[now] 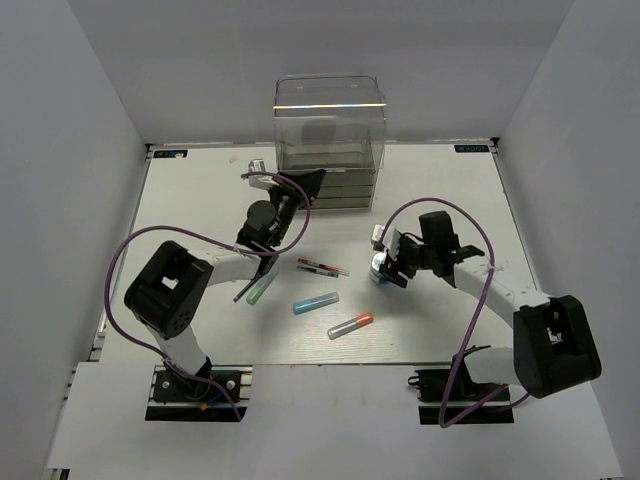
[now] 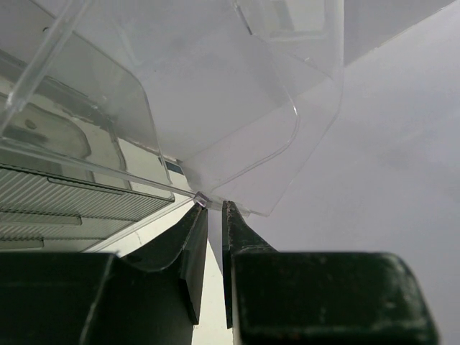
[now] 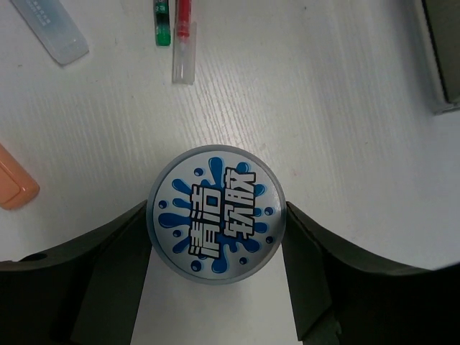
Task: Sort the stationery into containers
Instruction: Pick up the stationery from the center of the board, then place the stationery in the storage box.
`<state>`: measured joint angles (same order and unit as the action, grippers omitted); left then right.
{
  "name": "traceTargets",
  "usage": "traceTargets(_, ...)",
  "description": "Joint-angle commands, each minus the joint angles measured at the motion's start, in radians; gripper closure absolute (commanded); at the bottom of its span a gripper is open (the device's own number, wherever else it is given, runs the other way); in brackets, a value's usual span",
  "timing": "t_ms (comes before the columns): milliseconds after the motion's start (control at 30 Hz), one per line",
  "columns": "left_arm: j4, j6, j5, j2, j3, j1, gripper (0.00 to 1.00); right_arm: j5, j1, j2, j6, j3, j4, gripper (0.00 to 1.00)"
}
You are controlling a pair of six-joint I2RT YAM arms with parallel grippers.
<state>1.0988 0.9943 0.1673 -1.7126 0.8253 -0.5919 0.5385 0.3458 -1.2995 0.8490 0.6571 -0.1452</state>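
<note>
The clear organiser [image 1: 328, 140] stands at the back centre, its drawers at the bottom. My left gripper [image 1: 306, 186] is at its front left corner. In the left wrist view the gripper [image 2: 213, 210] is nearly shut, pinching the edge of the organiser's clear lid. My right gripper [image 1: 386, 264] is shut on the round blue-white tub [image 3: 215, 215], just above or on the table. On the table lie a teal-green marker [image 1: 262, 288], a white pen with red marks [image 1: 322, 266], a light blue marker [image 1: 316, 302] and an orange-tipped marker [image 1: 350, 325].
A dark thin pen [image 1: 243, 291] lies beside the teal-green marker, under the left forearm. A purple cable loops over each arm. The right wrist view shows pen tips [image 3: 172, 36] ahead of the tub and the organiser's corner [image 3: 444, 57] at the far right.
</note>
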Motion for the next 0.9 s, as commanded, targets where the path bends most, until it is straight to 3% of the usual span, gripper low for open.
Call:
traceTargets(0, 0.03, -0.013, 0.0, 0.07, 0.026, 0.003, 0.74, -0.008, 0.021, 0.026, 0.103, 0.149, -0.019, 0.86)
traceTargets(300, 0.01, -0.022, 0.0, 0.079, 0.035, 0.003, 0.74, -0.112, 0.076, -0.083, 0.183, 0.406, -0.111, 0.99)
traceTargets(500, 0.01, -0.022, 0.0, 0.088, 0.026, 0.003, 0.74, -0.167, 0.119, -0.136, 0.196, 0.541, -0.12, 1.0)
traceTargets(867, -0.033, -0.022, 0.009, 0.097, 0.054, 0.003, 0.74, -0.238, 0.183, -0.07, 0.447, 0.497, -0.065, 1.0)
